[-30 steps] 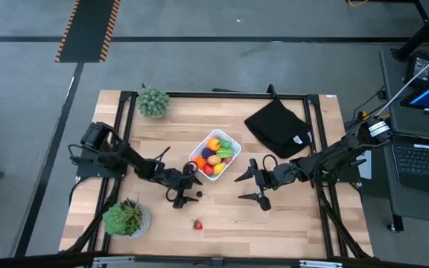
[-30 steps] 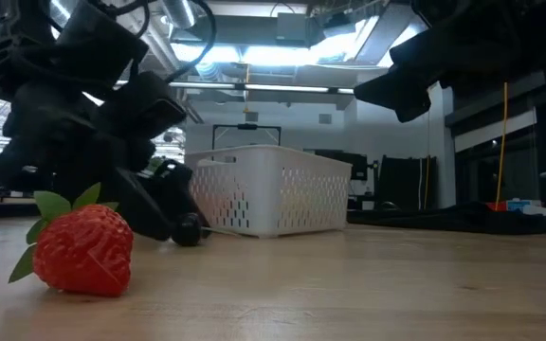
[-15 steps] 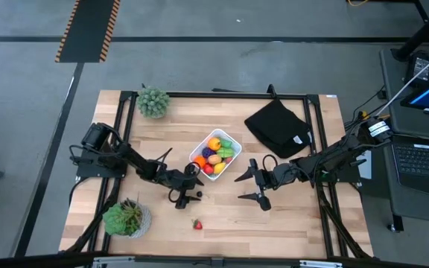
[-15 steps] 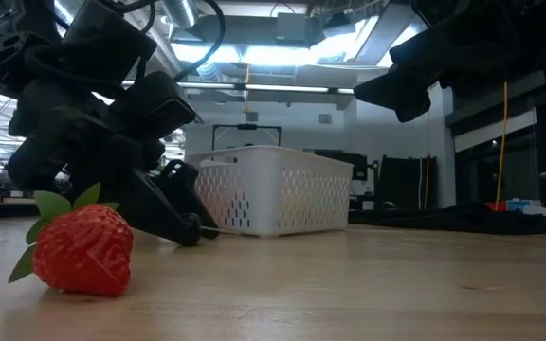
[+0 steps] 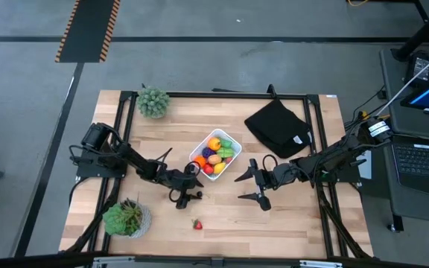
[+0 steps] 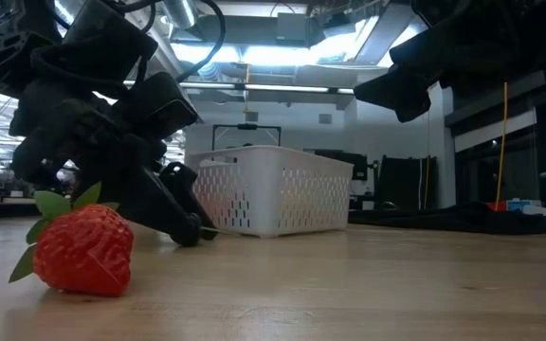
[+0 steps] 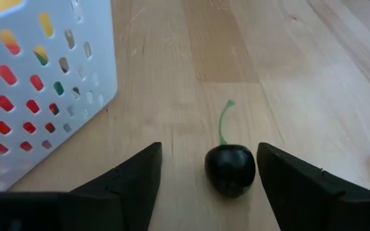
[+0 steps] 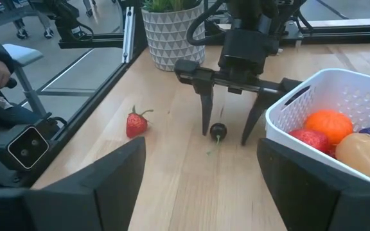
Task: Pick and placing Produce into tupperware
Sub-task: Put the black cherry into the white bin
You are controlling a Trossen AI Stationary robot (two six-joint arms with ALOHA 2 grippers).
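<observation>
A small dark cherry (image 7: 230, 168) with a green stem lies on the wooden table beside the white tupperware (image 5: 216, 154), which holds several pieces of produce. My left gripper (image 7: 209, 154) is open and slants down at the table, one finger on each side of the cherry. One finger is very close to the cherry and the other stands a gap away. The right wrist view shows the same straddle (image 8: 227, 125). A red strawberry (image 5: 196, 223) lies nearer the table's near edge. My right gripper (image 5: 250, 187) hovers open to the right of the tupperware, with nothing between its fingers.
A black cloth (image 5: 278, 125) lies at the far right of the table. One potted plant (image 5: 153, 102) stands at the far left and another (image 5: 127, 217) at the near left. The strawberry (image 6: 79, 248) fills the low view's left foreground.
In the low view my left gripper's near finger has moved across in front of the cherry, which showed beside it a second ago and is now hidden. The cherry, the strawberry and my right arm have stayed where they were.
</observation>
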